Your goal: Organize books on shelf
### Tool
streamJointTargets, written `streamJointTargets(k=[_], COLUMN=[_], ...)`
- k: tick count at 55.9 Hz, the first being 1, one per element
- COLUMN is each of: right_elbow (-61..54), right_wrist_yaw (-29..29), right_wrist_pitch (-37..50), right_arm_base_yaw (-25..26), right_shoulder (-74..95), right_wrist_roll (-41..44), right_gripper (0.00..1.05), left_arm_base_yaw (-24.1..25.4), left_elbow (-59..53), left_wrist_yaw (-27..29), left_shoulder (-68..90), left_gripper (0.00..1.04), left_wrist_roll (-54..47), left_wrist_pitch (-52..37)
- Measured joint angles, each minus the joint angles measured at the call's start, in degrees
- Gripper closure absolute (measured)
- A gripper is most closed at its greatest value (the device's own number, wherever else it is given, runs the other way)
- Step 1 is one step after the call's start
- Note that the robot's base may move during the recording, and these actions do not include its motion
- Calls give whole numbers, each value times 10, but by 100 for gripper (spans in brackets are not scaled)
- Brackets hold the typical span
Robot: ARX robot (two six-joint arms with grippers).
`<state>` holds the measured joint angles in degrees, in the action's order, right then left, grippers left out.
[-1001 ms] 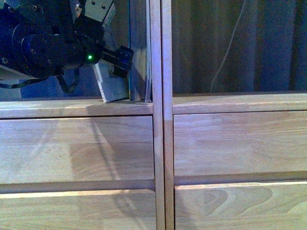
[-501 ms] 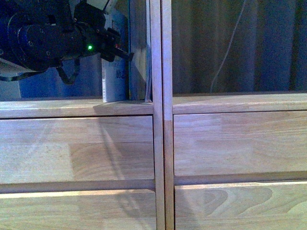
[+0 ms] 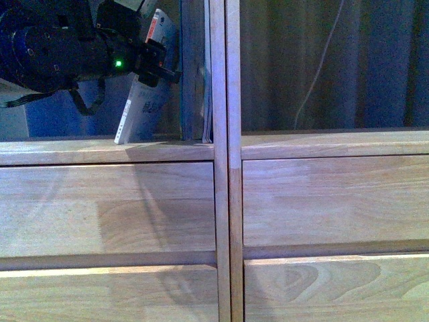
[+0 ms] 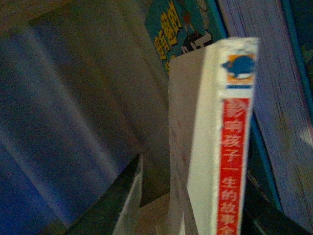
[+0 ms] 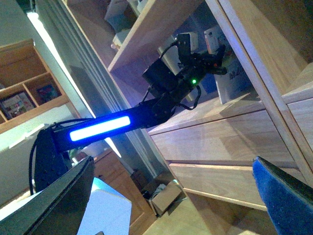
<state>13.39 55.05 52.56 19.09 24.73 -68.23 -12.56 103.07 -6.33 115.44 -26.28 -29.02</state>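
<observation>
Front view: left pincer [image 3: 157, 64] is open around the thin white softcover [image 3: 137, 114], tilted, lower edge on the smooth wooden shelf [image 3: 107, 151], beside the upright teal book [image 3: 193, 74]; right pincer [image 5: 172, 161] gapes wide.

Probably a home or playroom: a wood shelf [image 3: 107, 208] with drawer fronts, a curtain [image 3: 375, 67] hanging behind it, a second cubby unit [image 5: 29, 110] (what look like picture books [image 5: 17, 104] inside) and a pale floor [image 5: 210, 220].

Left claw [image 3: 163, 68] covers part of white softcover [image 3: 136, 114].
</observation>
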Motion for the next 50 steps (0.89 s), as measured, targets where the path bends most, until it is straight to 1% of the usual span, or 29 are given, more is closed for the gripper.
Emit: streamJointTargets(k=[3,5,11,12,15,18,22,28,35,40,42,48,50], right_elbow=[0,0,0,0,0,0,0,0,0,0,0,0,0], right_wrist_yaw=[0,0,0,0,-1,-2,-3,-4,-11,-19,-25,-49,-63], right_wrist_pitch=[0,1,3,3,3,3,-1,-2,-33,-68,-95,-177,-208], right_arm_base_yaw=[0,0,0,0,-1,-2,-4,-6,-11,-13,-13,-11,-8], right_shoulder=[0,0,0,0,0,0,0,0,-7,-19,-28,-51,-57], right_wrist_roll=[0,0,1,1,2,2,7,10,35,70,92,174,211], right_gripper=[7,7,7,7,7,7,7,7,7,7,7,7,7], left_arm_base_yaw=[2,3,7,9,13,18,26,47,77,101,111,143,161], left_elbow=[-5,-14,-43,-55,-82,-108,-146,-215,-306,-366,-394,-463,-494], left_wrist_yaw=[-2,-3,-10,-10,-12,-14,-13,-2,-3,-38,-61,-120,-150], left_shoulder=[-4,-11,-31,-40,-61,-82,-113,-174,-256,-318,-351,-446,-492], left_gripper=[52,45,29,23,13,6,8,7,7,7,7,7,7], left_wrist_roll=[9,14,34,38,54,69,90,123,161,190,198,249,276], left_wrist_pitch=[3,3,1,-1,-6,-6,-5,4,-15,-20,-23,-8,-1])
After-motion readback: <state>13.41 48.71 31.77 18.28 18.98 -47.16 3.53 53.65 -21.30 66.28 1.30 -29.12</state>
